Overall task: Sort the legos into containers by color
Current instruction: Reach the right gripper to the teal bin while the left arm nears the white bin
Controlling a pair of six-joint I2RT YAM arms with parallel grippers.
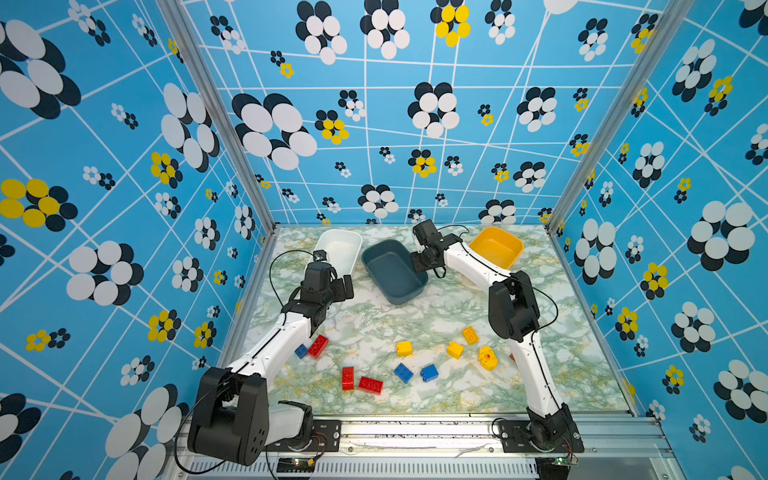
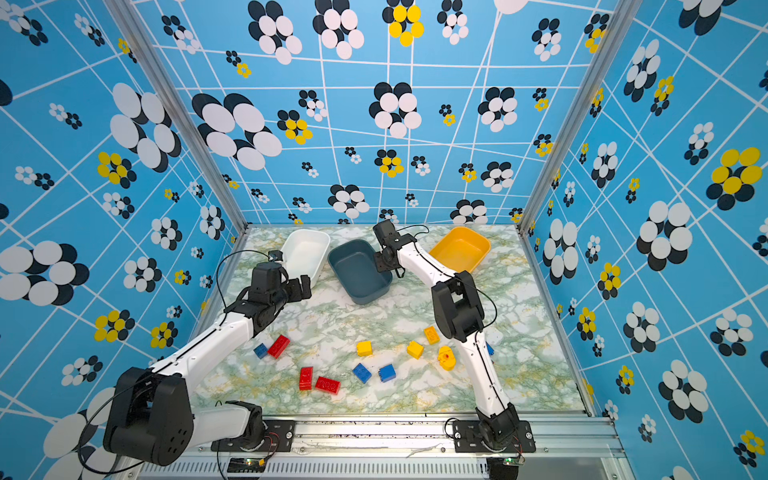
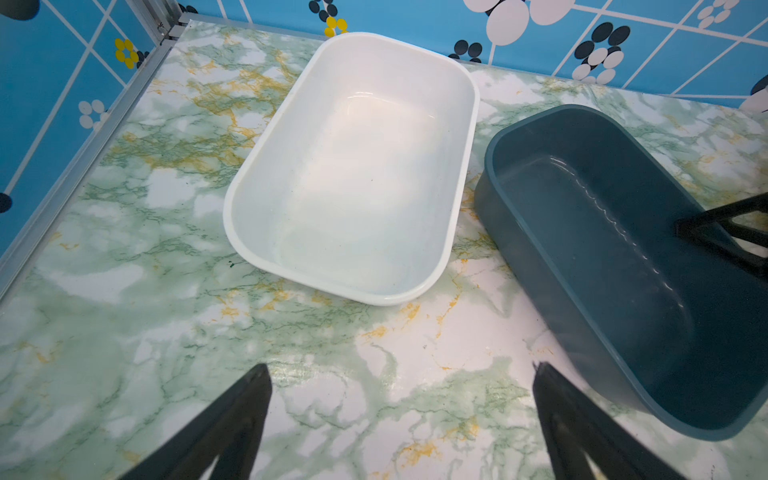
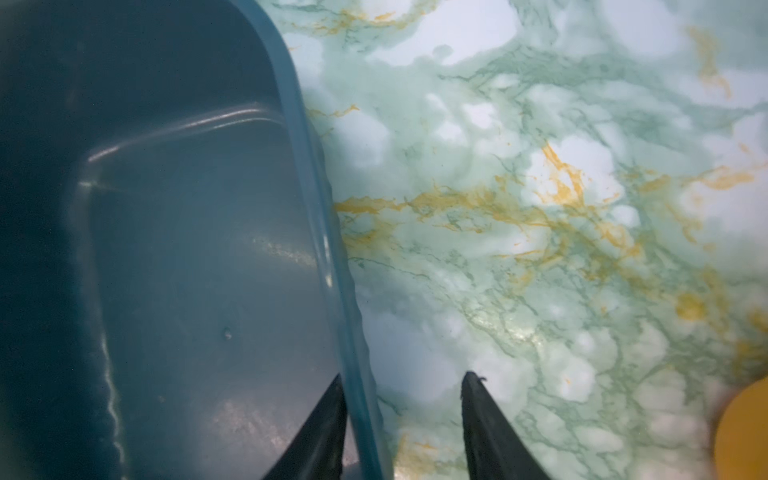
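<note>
The legos lie loose on the near half of the marble table: red bricks (image 1: 318,345) (image 1: 348,378) (image 1: 370,385), blue bricks (image 1: 301,351) (image 1: 403,372) (image 1: 429,372), yellow bricks (image 1: 404,348) (image 1: 454,349) (image 1: 470,335) and a rounded yellow piece with a red dot (image 1: 487,358). At the back stand the white container (image 1: 340,249), the teal container (image 1: 392,272) and the yellow container (image 1: 496,247), all empty. My right gripper (image 4: 403,380) straddles the teal container's (image 4: 187,249) right wall, one finger inside against it, the other outside with a gap. My left gripper (image 3: 401,370) hangs open over bare table before the white container (image 3: 353,166).
The right forearm (image 1: 536,374) crosses the table's right side and partly hides a blue brick (image 2: 490,349) behind it. Patterned walls close in three sides. An aluminium rail (image 1: 415,432) runs along the front edge.
</note>
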